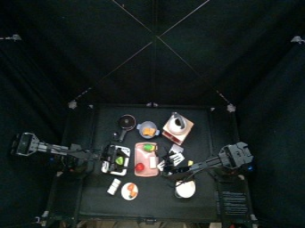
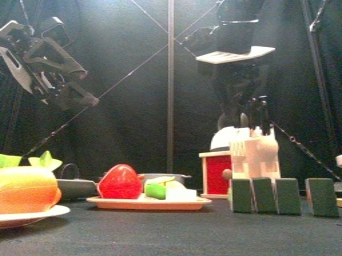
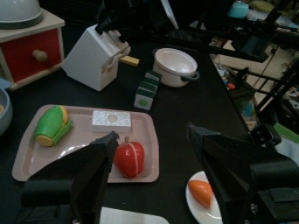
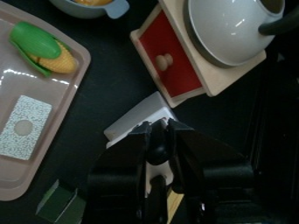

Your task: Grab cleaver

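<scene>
Cleaver [image 4: 158,166] stands blade-down in the white knife block [image 4: 142,120]; only its dark riveted handle shows above the slot. Right gripper [image 4: 158,140] hangs straight over the block, jaws pinching that handle from both sides. Left gripper [image 3: 152,136] rests well away from the block, beside the pink tray [image 3: 35,162], jaws spread wide and holding nothing.

Risks, as I judge them:
- Grip looks to sit high on the handle. A pull that is not in line with the slot could jam the blade and drag or tip the block.
- If the block lifts with the blade, it could topple onto the green blocks [image 3: 146,87] just beside it.
- Other handles may share the block. I cannot tell from the pictures whether the one held is the cleaver's or a neighbour's.

Around the block:
- The red wooden box [image 4: 187,61] with the white kettle [image 4: 233,26] on top stands just beside the block, close to the wrist's path.
- The white bowl [image 3: 176,63] is near on the other side.
- The tray carries a corn cob [image 3: 52,127] and a red fruit [image 3: 128,157].

Nothing covers the handle; the path straight up looks free.
</scene>
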Controlling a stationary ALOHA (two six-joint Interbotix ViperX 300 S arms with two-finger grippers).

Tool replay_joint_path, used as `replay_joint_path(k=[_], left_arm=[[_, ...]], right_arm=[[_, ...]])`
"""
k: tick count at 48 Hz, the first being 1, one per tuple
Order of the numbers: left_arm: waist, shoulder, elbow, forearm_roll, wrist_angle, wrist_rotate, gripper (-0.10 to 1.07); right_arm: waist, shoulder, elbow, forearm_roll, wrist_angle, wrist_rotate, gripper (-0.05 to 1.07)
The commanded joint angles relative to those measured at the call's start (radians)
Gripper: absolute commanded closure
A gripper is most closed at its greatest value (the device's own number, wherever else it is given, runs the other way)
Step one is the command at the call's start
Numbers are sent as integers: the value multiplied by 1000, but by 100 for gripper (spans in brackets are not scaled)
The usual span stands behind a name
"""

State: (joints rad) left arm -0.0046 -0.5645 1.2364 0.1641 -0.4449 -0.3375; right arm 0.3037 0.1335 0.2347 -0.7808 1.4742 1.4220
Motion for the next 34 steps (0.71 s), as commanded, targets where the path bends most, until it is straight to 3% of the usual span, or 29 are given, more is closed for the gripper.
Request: replay_joint_path(k=[1, 12, 34], left_arm=[[2, -2, -8, -2, -5, 3, 0], [2, 0, -11, -2, -6, 2, 0], [2, -2, -11, -2, -5, 2, 0]], right_arm=[[32, -51, 8, -14, -14, -14, 45], [77, -84, 52, -17, -26, 8, 45], [71, -106, 43, -46, -26, 6, 45]])
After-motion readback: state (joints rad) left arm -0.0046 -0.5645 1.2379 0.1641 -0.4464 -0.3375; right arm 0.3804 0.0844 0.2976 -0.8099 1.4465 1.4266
